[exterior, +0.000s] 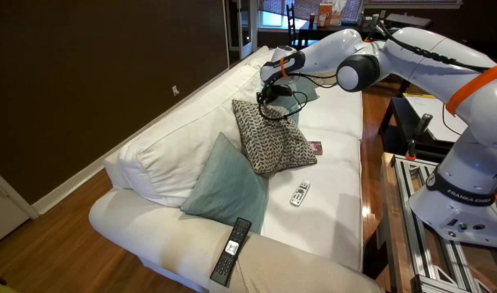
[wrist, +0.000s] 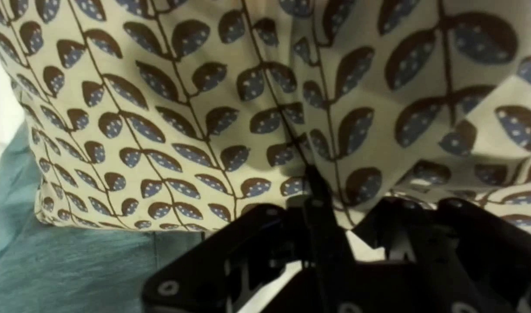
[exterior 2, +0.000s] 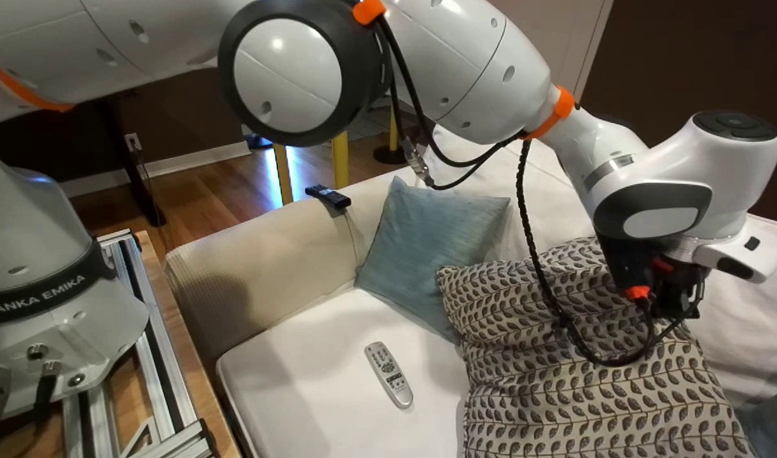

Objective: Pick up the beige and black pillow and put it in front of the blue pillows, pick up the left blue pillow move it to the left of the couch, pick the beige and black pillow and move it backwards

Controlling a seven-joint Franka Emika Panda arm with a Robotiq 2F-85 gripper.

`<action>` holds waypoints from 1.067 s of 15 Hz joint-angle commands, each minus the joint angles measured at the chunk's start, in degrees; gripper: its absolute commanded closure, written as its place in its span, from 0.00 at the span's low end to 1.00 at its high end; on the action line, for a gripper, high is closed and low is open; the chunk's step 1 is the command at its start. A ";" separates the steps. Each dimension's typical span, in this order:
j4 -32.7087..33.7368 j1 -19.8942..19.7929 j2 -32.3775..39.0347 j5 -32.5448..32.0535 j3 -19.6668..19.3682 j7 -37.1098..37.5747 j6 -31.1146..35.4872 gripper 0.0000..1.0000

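The beige and black pillow [exterior: 275, 142] bears rows of dark leaves on thin stems over a beige ground; in the wrist view, the leaves show pale dots. It stands tilted on the couch [exterior: 332, 173], against the back cushion [exterior: 191, 126], between the blue pillows [exterior: 232, 183]. The gripper [wrist: 346, 208] clamps a creased fold of its fabric.

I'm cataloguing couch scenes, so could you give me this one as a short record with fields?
Setting: white couch
Gripper: appears shut on the patterned pillow, whose fabric creases there
Blue pillow: by the armrest
Other blue: past the patterned pillow from the armrest, partly hidden, pillow count unclear
Pale remote: on the couch
Black remote: on the armrest
Red item: beside the patterned pillow, identity unclear
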 commanded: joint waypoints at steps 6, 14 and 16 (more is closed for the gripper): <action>-24.81 5.84 -16.62 -1.64 0.39 -13.60 17.74 0.97; -45.31 3.57 -32.56 0.53 7.39 -23.60 27.35 0.97; -48.17 0.60 -35.37 -1.56 11.48 -23.13 26.75 0.97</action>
